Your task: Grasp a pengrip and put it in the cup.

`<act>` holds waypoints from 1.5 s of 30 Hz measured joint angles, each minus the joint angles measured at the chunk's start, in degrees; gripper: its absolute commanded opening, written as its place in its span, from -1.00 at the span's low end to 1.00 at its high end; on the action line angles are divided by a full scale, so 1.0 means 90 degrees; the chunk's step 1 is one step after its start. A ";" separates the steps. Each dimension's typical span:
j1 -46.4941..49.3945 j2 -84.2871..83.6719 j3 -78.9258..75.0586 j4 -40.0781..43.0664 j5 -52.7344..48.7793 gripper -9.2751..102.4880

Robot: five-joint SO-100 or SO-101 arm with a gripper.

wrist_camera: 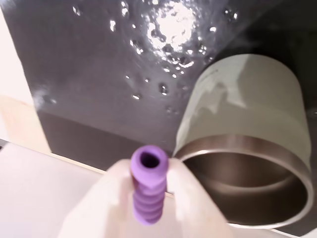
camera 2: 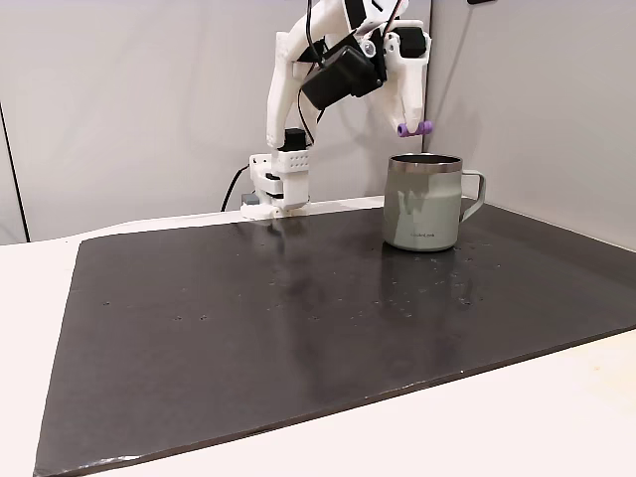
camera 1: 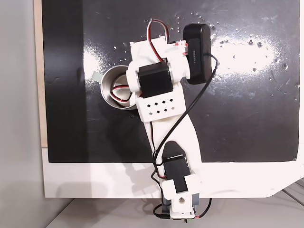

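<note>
While the end effector [wrist_camera: 148, 198] is pressed on the pengrip [wrist_camera: 148, 191], this purple tube is held between its two fingers, in the air just above the rim of the cup [camera 2: 424, 204], which is placed on the dark counter [camera 2: 248, 318].

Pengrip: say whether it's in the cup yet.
Not yet. The pengrip is pinched between the fingers, in the air above the cup rim.
</note>
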 measured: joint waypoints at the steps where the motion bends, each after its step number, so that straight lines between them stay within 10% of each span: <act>1: -0.0088 0.0000 0.0000 0.0029 -0.0059 -0.83; 29: -0.1318 -0.0146 0.0791 0.0615 -0.0918 -0.83; 45: -0.1504 -0.0225 0.0791 0.0615 -0.0918 -0.40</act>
